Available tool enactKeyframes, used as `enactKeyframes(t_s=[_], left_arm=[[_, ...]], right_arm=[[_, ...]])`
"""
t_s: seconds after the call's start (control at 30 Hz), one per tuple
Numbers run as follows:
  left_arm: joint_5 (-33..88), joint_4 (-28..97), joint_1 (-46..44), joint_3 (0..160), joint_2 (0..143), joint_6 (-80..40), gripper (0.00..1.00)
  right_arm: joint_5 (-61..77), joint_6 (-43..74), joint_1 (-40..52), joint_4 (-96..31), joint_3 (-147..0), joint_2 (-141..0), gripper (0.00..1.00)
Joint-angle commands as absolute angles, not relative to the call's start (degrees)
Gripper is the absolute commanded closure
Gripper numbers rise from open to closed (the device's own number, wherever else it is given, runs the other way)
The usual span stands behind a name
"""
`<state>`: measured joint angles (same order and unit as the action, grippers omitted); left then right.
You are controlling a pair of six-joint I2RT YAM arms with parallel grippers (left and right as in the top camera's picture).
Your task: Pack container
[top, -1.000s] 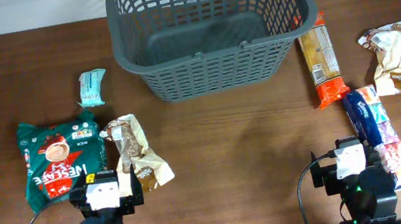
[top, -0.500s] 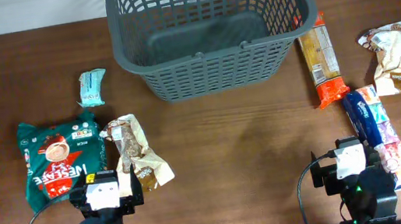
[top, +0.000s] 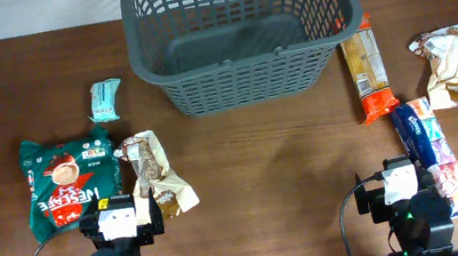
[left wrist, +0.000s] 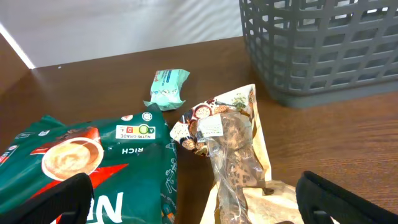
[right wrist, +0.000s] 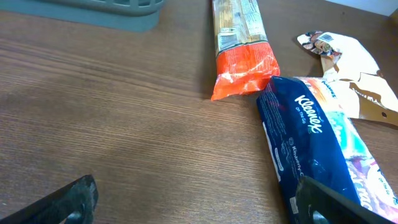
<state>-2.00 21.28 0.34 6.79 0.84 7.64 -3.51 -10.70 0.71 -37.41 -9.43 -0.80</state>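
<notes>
Altogether one container (top: 240, 81), three packets (top: 70, 182) left, three right.

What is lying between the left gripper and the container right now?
The brown snack packet lies just ahead of the open left gripper, beside the green Nescafe bag; past it, nothing visible blocks the container.

The container (top: 245, 81) far rim runs past the overhead's top edge. Left wrist view crops the green coffee bag (left wrist: 81, 168) at left and bottom; we see only corner tips of the left gripper (left wrist: 198, 202). Right wrist view crops the blue tissue pack (right wrist: 305, 143) bottom-right; right gripper (right wrist: 196, 199) likewise, just tips. We can't read the teal packet (top: 106, 99) print.
</notes>
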Motion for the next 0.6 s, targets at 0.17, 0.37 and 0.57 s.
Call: enactKeyframes(t_s=[0.17,0.37,0.57], left_arm=[[-2.85,21.15,0.25,6.44,0.3,7.55,0.01],[-0.64,19.05,0.19,6.48,0.3,7.27,0.01],[9.02,15.51,0.14,8.08,0.3,6.96,0.01]], right_arm=[[-3.22,-10.39,0.4,-37.41,-8.97,-0.19,0.01],[5.02,-8.95,0.4,-32.84,-8.91,-0.19,0.01],[29.36,-6.55,0.4,-17.72,-8.88,-0.19,0.01]])
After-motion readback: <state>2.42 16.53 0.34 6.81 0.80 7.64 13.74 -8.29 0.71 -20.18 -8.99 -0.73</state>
